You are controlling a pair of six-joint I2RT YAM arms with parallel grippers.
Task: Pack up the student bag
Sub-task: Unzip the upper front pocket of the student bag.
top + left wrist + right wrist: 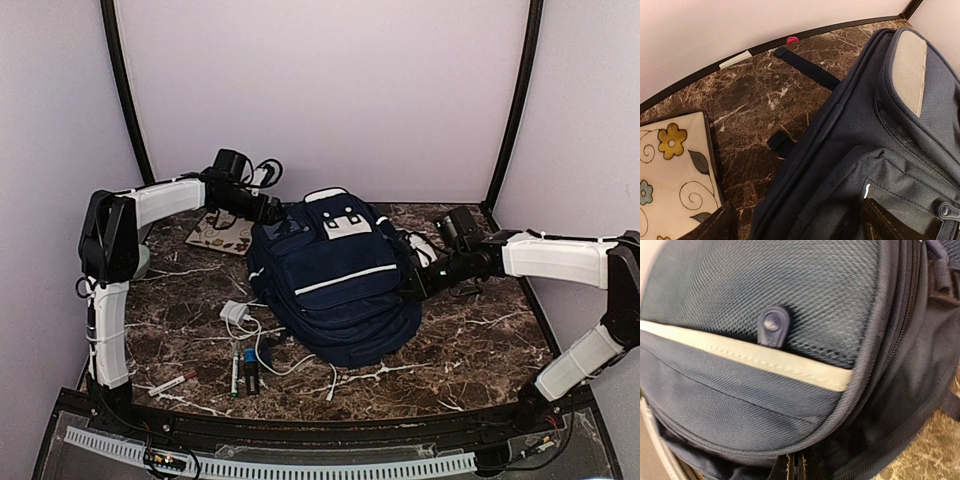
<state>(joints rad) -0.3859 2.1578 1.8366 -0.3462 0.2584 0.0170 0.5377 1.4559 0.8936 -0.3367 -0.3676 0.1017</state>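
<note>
The student bag (335, 280) is a navy backpack with white trim, lying flat in the middle of the marble table. My left gripper (268, 210) is at its top left corner. In the left wrist view the left gripper (800, 227) is open wide, one finger (715, 225) over the table beside a floral notebook and the other over the student bag (865, 150). Nothing is held. My right gripper (412, 280) is against the bag's right side. In the right wrist view the right gripper (797, 467) is shut, its tips meeting the student bag's (740, 400) piped seam. Whether fabric is pinched does not show.
A floral notebook (222, 232) lies left of the bag's top. A white charger with cable (237, 312), a green-tipped marker, a blue-capped black item (250, 368) and a red-tipped pen (172, 383) lie at the front left. A black strap (807, 70) trails toward the back wall.
</note>
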